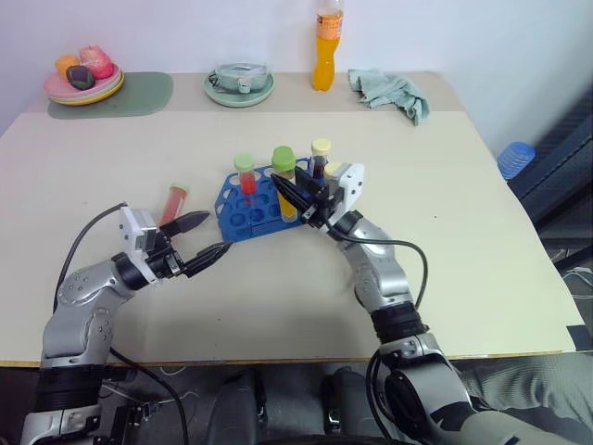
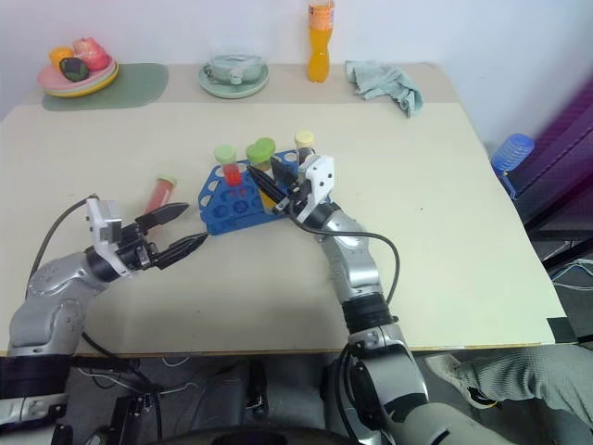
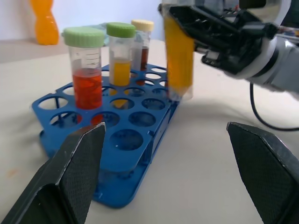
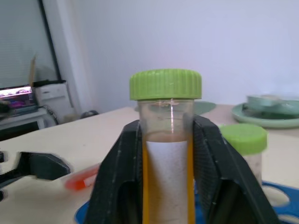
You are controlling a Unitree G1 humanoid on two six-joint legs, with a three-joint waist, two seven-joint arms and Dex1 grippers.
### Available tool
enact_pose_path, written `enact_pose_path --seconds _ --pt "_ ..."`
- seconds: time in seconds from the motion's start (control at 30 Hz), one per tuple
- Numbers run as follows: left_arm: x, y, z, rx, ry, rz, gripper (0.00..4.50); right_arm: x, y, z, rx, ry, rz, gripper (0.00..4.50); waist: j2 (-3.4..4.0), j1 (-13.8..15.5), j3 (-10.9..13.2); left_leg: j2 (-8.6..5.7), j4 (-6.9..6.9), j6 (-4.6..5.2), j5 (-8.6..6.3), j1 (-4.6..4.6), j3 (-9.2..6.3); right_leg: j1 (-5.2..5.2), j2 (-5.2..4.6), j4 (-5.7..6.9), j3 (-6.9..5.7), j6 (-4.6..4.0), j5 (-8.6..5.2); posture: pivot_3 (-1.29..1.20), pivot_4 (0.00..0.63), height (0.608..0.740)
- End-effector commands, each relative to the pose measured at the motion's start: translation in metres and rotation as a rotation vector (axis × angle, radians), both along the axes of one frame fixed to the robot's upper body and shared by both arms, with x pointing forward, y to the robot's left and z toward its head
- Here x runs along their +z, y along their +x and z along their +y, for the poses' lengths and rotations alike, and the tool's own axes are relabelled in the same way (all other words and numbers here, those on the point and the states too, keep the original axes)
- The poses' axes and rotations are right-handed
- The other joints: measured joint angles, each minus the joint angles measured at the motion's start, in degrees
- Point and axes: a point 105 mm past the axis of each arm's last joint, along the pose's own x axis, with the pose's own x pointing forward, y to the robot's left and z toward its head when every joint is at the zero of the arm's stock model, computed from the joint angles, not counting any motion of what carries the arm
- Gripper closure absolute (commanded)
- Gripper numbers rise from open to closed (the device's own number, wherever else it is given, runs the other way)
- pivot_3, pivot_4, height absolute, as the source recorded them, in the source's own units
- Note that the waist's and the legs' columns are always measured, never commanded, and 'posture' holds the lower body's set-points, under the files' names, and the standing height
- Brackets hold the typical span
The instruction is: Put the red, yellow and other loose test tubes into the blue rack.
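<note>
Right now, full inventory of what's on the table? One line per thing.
Rack: one, blue, table centre.
Tubes standing in rack: four; green cap with red liquid, green cap with yellow liquid, pale yellow cap with dark liquid, another pale yellow cap.
Held tube: one, green cap, yellow liquid, at the rack's right edge.
Loose tube: one, red liquid, lying left of rack.
Bottle: one, orange, far edge.
Cloth: one, pale green, right of bottle.
Saucer: one, pale green, far centre.
Fruit plate: one, far left, on a green mat.
Left pincer: open, near loose tube.
Right pincer: shut on held tube.
</note>
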Motion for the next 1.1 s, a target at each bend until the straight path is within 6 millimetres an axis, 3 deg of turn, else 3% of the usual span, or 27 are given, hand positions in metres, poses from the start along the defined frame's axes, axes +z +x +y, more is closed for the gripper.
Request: enact_pose_path --seconds 0.03,0.2,0.6,1.1 --pt "0.016 -0.005 0.0 0.009 -0.001 -0.051 0.23 0.008 0.004 0.005 -0.023 0.017 -0.081 3.7 0.0 0.04 0.0 0.0 0.0 0.0 0.0 0.0 -0.01 0.0 0.0 0.0 0.0 0.0 0.0 0.0 0.15 0.74" --pt "0.021 -0.007 0.0 0.023 0.005 -0.056 0.23 0.002 0.01 0.006 -0.057 0.011 -0.094 3.7 0.0 -0.03 0.0 0.0 0.0 0.0 0.0 0.01 -0.01 0.01 0.0 0.01 0.0 0.0 0.0 0.0 0.15 0.74" --pt "0.027 -0.009 0.0 0.041 0.015 -0.061 0.23 0.019 0.018 -0.005 -0.114 0.055 -0.156 3.7 0.02 -0.06 0.01 0.01 0.0 -0.03 0.02 0.02 -0.02 0.01 0.0 0.03 0.0 0.0 0.0 0.0 0.15 0.74" --pt "0.023 -0.005 0.001 0.023 0.02 -0.055 0.23 0.001 0.007 -0.007 -0.095 0.041 -0.142 3.7 0.03 -0.11 0.01 0.01 0.0 -0.03 0.02 0.02 -0.02 0.01 0.0 0.04 0.0 0.0 0.0 0.0 0.15 0.74"
